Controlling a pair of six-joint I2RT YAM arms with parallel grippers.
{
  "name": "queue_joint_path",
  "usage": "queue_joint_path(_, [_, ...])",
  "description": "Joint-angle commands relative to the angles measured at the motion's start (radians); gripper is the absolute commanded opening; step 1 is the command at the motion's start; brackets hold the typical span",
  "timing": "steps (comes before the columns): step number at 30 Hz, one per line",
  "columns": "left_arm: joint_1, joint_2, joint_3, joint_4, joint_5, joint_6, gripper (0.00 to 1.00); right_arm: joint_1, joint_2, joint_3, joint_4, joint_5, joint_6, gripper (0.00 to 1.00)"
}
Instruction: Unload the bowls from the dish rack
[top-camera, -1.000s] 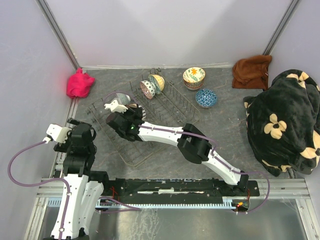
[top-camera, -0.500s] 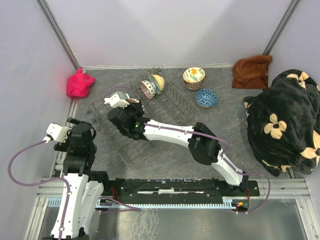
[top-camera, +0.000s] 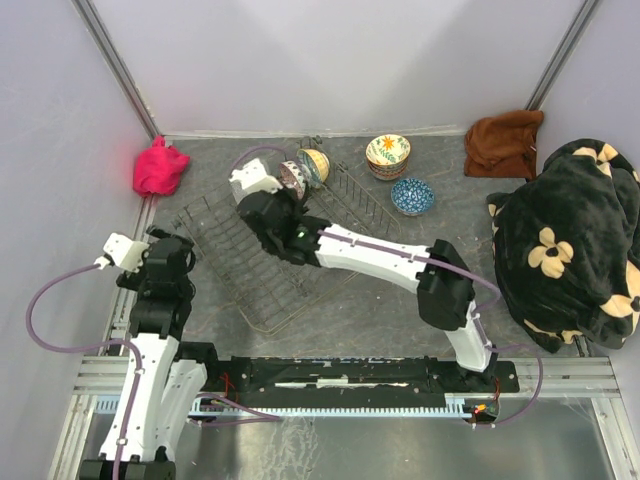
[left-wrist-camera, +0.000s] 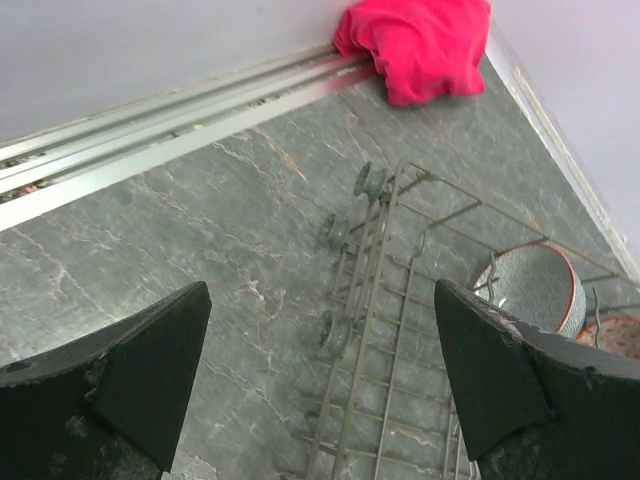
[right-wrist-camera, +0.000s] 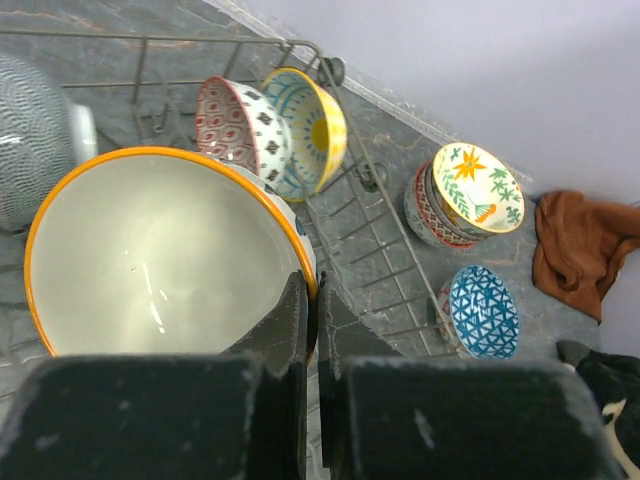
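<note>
Right gripper (right-wrist-camera: 312, 300) pinching orange-rimmed bowl (right-wrist-camera: 150, 250) rim: lift clear of dish rack (top-camera: 235, 265) tines, set beside far-edge bowl stack (right-wrist-camera: 460, 195). Left gripper (left-wrist-camera: 320, 300) wide, empty.

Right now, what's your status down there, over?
Left gripper open at dish rack edge. Right gripper shut on orange-rimmed bowl. Grey bowl close beside it.

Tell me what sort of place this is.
Most likely a robot test booth staged as a kitchen counter, not a home: plain walls box in a stone-look table, two arms are bolted to a metal rail, and a dish rack with patterned bowls is the set.
</note>
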Motion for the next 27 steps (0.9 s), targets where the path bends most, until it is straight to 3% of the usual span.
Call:
queue_joint_path(1, [0.001, 0.039, 0.028, 0.113, 0.123, 0.070, 0.99, -0.111, -0.151, -0.029, -0.016, -0.073, 0.099, 0.01])
queue_joint_path(13, [0.000, 0.117, -0.002, 0.282, 0.421, 0.150, 0.99, -0.570, -0.302, -0.127, -0.156, -0.434, 0.331, 0.01])
queue_joint_path(21, [0.000, 0.137, -0.015, 0.324, 0.473, 0.146, 0.99, -0.818, -0.324, -0.196, -0.179, -0.653, 0.454, 0.01])
queue_joint_path(27, [-0.001, 0.141, -0.029, 0.355, 0.509, 0.131, 0.99, -0.929, -0.336, -0.273, -0.157, -0.743, 0.508, 0.01])
